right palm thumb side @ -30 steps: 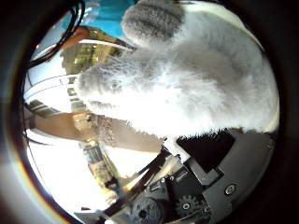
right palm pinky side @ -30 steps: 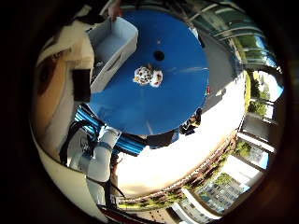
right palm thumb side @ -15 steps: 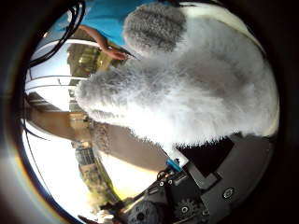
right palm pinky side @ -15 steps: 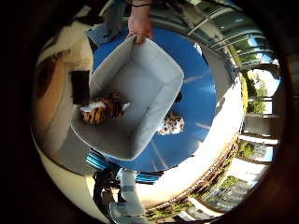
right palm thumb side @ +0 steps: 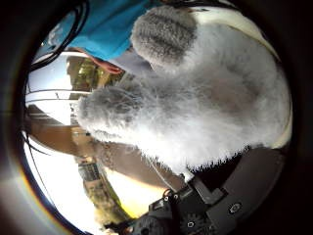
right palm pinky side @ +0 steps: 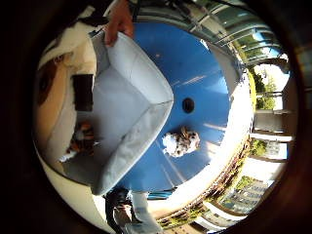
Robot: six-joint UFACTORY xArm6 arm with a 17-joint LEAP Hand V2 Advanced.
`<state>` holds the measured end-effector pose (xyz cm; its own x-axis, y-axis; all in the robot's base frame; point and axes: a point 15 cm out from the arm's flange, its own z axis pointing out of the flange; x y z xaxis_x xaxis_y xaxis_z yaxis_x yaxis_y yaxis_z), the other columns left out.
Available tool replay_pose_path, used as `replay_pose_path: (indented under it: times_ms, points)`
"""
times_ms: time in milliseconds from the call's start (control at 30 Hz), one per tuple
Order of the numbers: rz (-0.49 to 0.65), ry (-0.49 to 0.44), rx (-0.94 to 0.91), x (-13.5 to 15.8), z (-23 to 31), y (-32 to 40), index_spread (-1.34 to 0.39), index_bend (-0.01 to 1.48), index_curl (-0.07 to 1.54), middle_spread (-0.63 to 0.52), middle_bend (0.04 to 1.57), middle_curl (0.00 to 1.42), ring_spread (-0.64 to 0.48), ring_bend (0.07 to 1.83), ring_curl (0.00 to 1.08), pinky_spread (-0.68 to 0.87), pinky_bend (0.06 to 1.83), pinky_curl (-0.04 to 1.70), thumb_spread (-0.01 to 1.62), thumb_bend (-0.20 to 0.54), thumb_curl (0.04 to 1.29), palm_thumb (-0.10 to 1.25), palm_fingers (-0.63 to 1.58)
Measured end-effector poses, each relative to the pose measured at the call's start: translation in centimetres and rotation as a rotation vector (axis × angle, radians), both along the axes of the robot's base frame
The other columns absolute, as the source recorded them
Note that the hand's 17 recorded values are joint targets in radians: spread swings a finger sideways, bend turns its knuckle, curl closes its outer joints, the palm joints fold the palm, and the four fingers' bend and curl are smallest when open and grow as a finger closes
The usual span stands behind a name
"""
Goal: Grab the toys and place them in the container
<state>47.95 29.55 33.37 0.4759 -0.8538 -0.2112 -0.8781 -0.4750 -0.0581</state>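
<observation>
Thumb-side palm view: hand (right palm thumb side: 205, 215) seemingly grasps a grey plush (right palm thumb side: 205, 107) (close), spotted toy (right palm pinky side: 181, 143) just beside the container's rim (right palm pinky side: 141, 131).

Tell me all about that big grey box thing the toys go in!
The grey soft-sided fabric container is a wide, open tub with padded walls and rounded corners. It is held up, tilted, over the edge of the round blue table. A person's hand grips its rim. Inside lies an orange, white and black plush toy; a spotted plush toy lies outside on the table.
</observation>
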Motion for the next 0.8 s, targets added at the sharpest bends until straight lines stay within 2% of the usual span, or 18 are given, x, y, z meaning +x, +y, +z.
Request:
replay_pose_path:
  times_ms: [100, 133, 233, 367, 667, 800]
  points:
    - [0.034, 0.019, -0.009, -0.6, -0.4, -0.1, -0.65, 1.03, 0.02, -0.19, 0.74, 0.96, 0.07, 1.24, 0.68, 0.23, 1.36, 0.86, 1.10, -0.038, 0.74, 0.77, 0.37]
    - [0.049, 0.033, -0.016, -1.0, -0.7, -0.1, -0.56, 1.02, 0.05, -0.15, 0.60, 0.90, 0.10, 1.13, 0.66, 0.26, 1.29, 0.85, 1.11, -0.037, 0.72, 0.76, 0.07]
    - [0.093, 0.101, -0.047, -2.1, -3.1, 0.2, -0.42, 0.92, 0.06, -0.07, 0.39, 0.72, 0.16, 0.83, 0.49, 0.31, 1.03, 0.71, 1.11, -0.034, 0.68, 0.74, -0.21]
    - [0.176, 0.130, -0.052, -3.5, -3.8, 1.1, -0.42, 0.69, 0.06, 0.00, 0.22, 0.58, 0.23, 0.60, 0.37, 0.37, 0.86, 0.58, 1.10, -0.033, 0.63, 0.74, -0.22]
    - [0.157, 0.068, -0.021, -3.3, 1.3, -1.9, -0.44, 0.43, 0.08, 0.06, 0.13, 0.44, 0.29, 0.47, 0.31, 0.44, 0.79, 0.50, 1.08, -0.033, 0.56, 0.73, -0.11]
    - [0.154, 0.067, -0.019, -4.4, 4.4, -5.0, -0.45, 0.34, 0.11, 0.09, 0.12, 0.38, 0.31, 0.43, 0.30, 0.47, 0.77, 0.46, 1.07, -0.031, 0.54, 0.73, -0.08]
